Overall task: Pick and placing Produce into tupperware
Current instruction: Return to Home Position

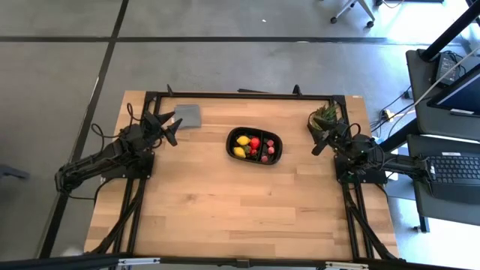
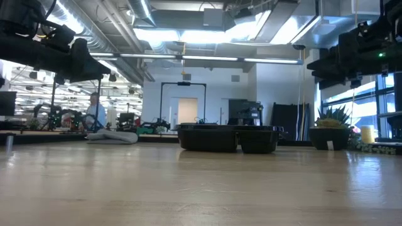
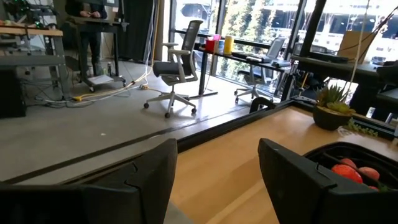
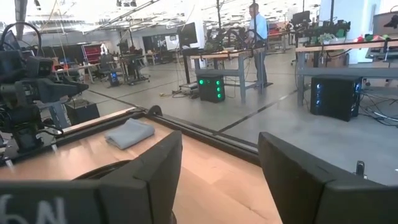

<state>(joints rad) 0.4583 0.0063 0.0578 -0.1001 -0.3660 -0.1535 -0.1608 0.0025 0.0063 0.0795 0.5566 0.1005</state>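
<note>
The tupperware (image 1: 280, 148) is found at 3 o'clock from the left gripper (image 1: 172, 129), 9 from the right gripper (image 1: 321, 142); both are parted, empty.

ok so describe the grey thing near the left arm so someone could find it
On the wooden table, follow the black rail toward the left arm's side. Just past the open left pincer lies a folded grey cloth. It is the only pale, flat thing there: the tray mid-table is black with bright fruit, and the plant by the right pincer stands upright and green.
</note>
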